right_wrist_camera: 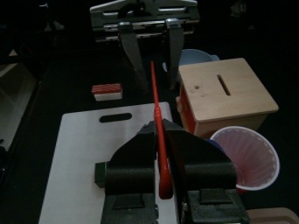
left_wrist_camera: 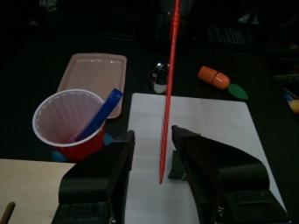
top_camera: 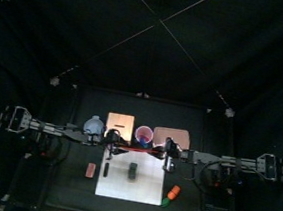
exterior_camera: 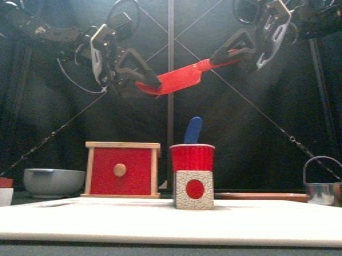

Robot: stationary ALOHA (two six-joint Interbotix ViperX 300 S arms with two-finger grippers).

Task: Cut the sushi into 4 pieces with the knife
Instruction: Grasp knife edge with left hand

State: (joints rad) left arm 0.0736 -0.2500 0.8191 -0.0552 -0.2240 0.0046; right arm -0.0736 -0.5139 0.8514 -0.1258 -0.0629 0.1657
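I judge a handover: my right claw (right_wrist_camera: 160, 140) clenches the red knife (exterior_camera: 181, 77), and my left claw (left_wrist_camera: 152, 134) waits released around its blade. The sushi (exterior_camera: 195, 190) stands below both, on the white board (left_wrist_camera: 222, 157). Next, the left must close.

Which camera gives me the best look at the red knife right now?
Front view: the red knife shows its flat side, held high in the air. Both wrist views catch it edge-on, as a thin red line; the right gripper is shut on it. In the top view it is only a short red streak.
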